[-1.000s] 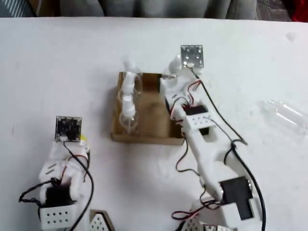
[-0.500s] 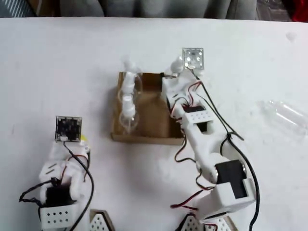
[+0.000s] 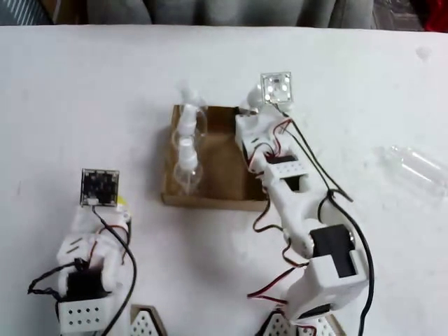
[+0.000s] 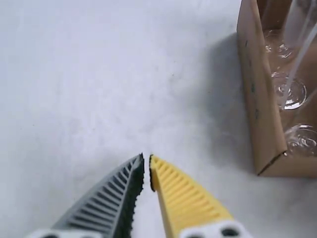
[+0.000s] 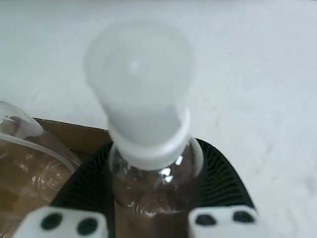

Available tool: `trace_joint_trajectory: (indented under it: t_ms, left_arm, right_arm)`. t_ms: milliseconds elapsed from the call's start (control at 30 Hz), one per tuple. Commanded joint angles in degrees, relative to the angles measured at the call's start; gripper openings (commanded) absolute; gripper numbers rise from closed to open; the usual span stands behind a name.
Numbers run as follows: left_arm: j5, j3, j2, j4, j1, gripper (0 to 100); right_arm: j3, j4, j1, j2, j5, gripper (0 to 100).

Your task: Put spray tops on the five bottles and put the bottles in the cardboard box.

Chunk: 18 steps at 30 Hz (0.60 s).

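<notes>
Left of the cardboard box (image 3: pixel 210 201), apart from it, the left gripper (image 4: pixel 147 162) is seen with its fingers pressed together, empty. Three capped bottles (image 3: pixel 187 147) are stood along the box's left wall. At its far right corner a fourth capped bottle (image 5: pixel 146 131) is clasped by the right gripper (image 5: pixel 153 153). Well right of the box, a loose bottle (image 3: pixel 416 164) is laid on the table (image 3: pixel 84 84).

The cardboard box (image 3: pixel 210 201) is brown, bottle (image 5: pixel 148 191) clear, top (image 5: pixel 141 94) seemingly frosted white.

Right wrist view: bottle (image 5: pixel 148 191) in right pincer (image 5: pixel 148 166), lower body cut off by the frame edge. High view: right arm (image 3: pixel 295 210) hides the right side of the box (image 3: pixel 210 199). On table (image 3: pixel 84 84), loose bottle (image 3: pixel 417 166) too faint to tell if capped.
</notes>
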Motion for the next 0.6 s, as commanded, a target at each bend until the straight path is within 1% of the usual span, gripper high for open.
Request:
trace_joint_trajectory:
  t_ms: [0,133,333,567]
  left_arm:
    - [-0.6,-0.1,-0.4,-1.6,-0.7,2]
    - [-0.6,-0.1,-0.4,-1.6,-0.7,2]
    - [-0.6,-0.1,-0.4,-1.6,-0.7,2]
    - [-0.6,-0.1,-0.4,-1.6,-0.7,2]
  right_arm:
    - [-2.2,-0.7,0.7,0.5,0.4,1.6]
    - [-0.3,-2.2,0.2,0.5,0.8,1.6]
    - [4.9,-12.8,0.2,0.7,0.9,1.6]
    - [5.1,-11.6,0.1,0.7,0.4,1.6]
